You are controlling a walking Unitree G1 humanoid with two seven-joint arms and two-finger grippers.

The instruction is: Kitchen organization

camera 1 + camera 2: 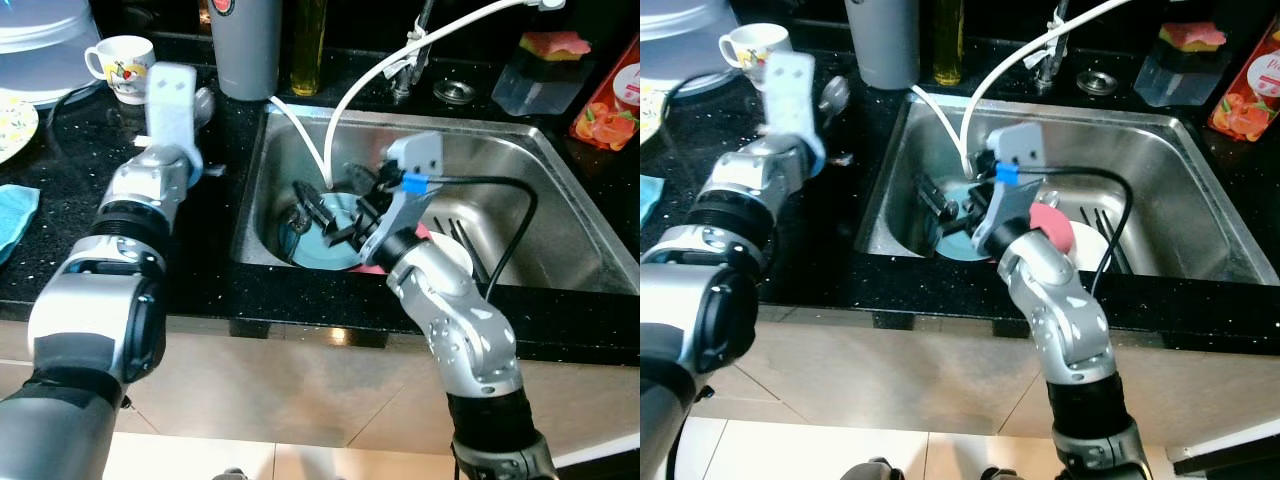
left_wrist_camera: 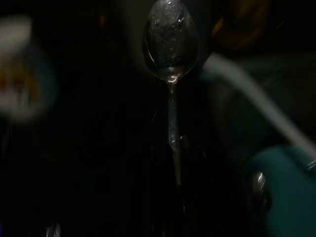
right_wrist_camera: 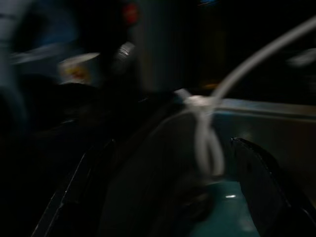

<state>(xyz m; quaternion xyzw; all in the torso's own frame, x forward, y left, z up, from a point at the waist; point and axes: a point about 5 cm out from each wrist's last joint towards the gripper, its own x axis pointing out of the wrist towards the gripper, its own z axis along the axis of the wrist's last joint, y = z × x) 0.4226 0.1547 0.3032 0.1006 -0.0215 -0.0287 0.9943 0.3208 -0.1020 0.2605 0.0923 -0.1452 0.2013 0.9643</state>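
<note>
Black speckled surface [image 1: 120, 270] with a steel sink [image 1: 560, 170] set in it.
Left pincer [image 1: 190, 100] over the surface beside the sink, clamped on a spoon [image 2: 170, 44]; right pincer [image 1: 335, 210] down in the sink, fingers spread apart over a teal plate [image 1: 325, 245], gripping nothing. Mug [image 1: 122, 66] and grey tumbler [image 1: 246, 45] behind.

A sink [image 1: 560, 160] is set in the counter [image 1: 90, 210]. In its left half lies a plate [image 1: 325, 245]. On the counter left of the sink stands a mug [image 1: 122, 66]; behind the sink's left corner stands a bottle [image 1: 308, 45].
</note>
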